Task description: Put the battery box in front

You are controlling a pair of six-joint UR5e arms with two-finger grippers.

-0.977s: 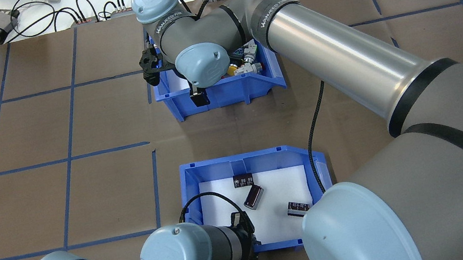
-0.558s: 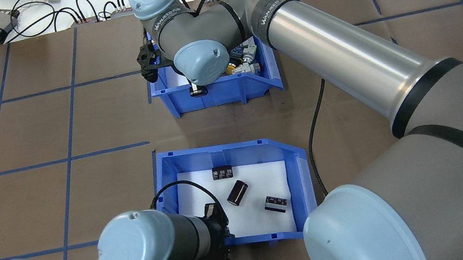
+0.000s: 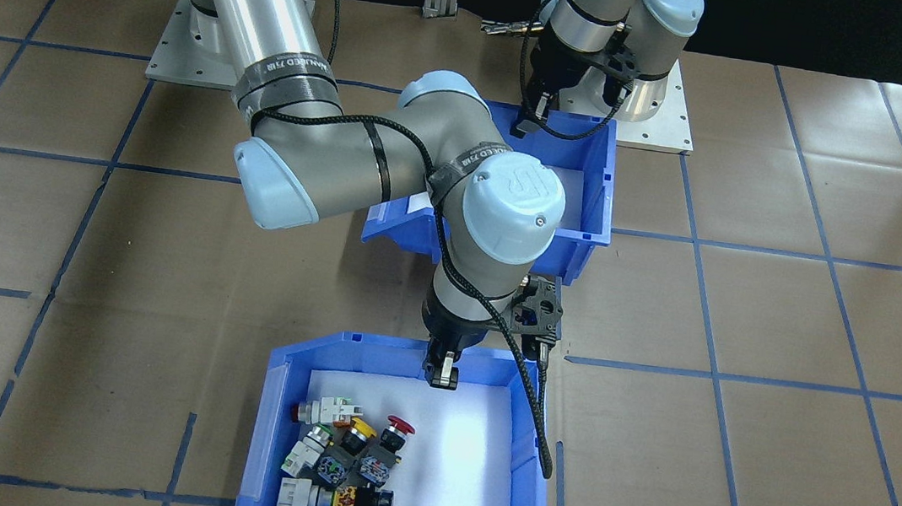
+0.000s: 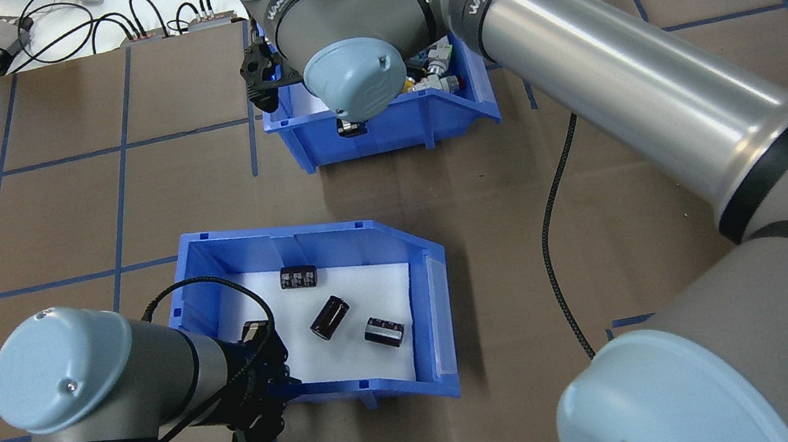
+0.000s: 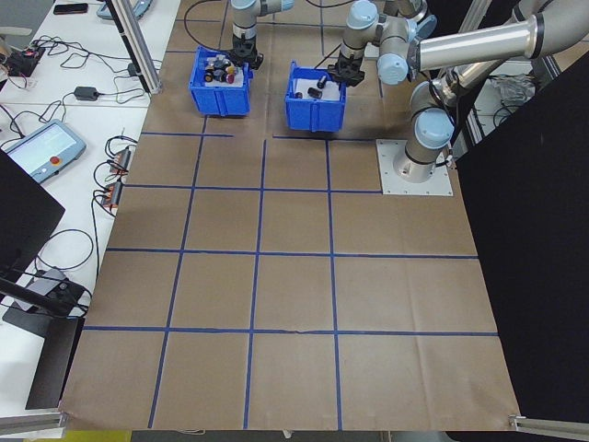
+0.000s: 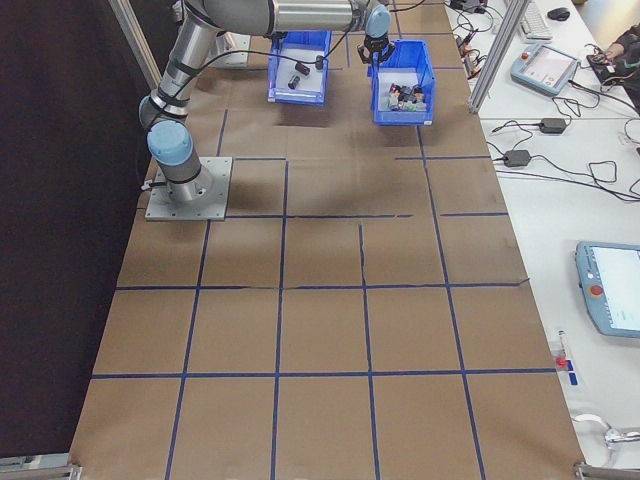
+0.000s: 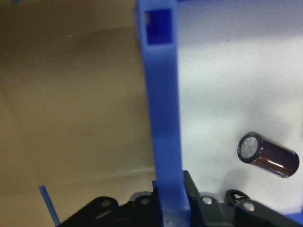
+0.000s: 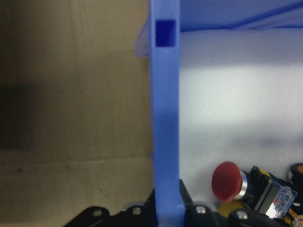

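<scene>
The battery box [image 4: 363,228] is a blue bin with white foam and three small black cylinders [image 4: 329,317]; it sits left of centre, tilted, with a shadow under its right end. My left gripper [image 4: 282,386] is shut on its near wall, which shows as a blue wall [image 7: 163,142] running between the fingers. In the front-facing view the battery box [image 3: 591,176] lies half hidden behind the right arm. My right gripper [image 4: 350,126] is shut on the near wall of the switch bin [image 4: 387,134], again a blue wall [image 8: 165,118] between the fingers.
Colourful push-button switches [image 3: 343,453] fill one corner of the switch bin [image 3: 269,436]. A black cable [image 4: 559,225] hangs from the right arm onto the brown paper with blue tape lines. Cables and devices lie on the white bench [image 4: 47,15] beyond the far edge.
The left arm has carried the battery box to the left and a little away from the robot. The right arm has shifted the switch bin farther back and slightly right.
</scene>
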